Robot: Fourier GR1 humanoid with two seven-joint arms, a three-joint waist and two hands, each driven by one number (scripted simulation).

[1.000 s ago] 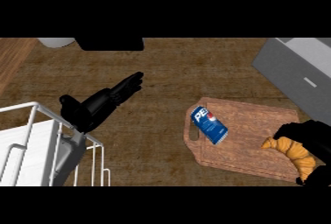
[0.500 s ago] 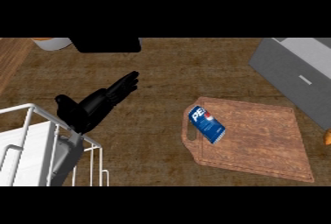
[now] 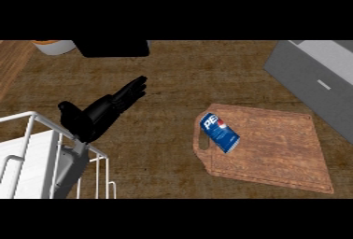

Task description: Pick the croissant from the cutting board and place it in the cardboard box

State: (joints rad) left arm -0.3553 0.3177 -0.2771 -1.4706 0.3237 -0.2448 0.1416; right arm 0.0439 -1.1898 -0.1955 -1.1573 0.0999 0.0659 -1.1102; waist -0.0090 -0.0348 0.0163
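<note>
On the brown counter (image 3: 207,74) the cutting board (image 3: 276,149) carries only a blue can (image 3: 219,132); no croissant or right hand is visible. The left hand (image 3: 103,109) rests spread. Probably the carrying step; next is finding the box.

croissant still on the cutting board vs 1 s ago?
No. It lay at the cutting board's right edge under the right hand; now neither shows. Only the blue can lies on the board.
</note>
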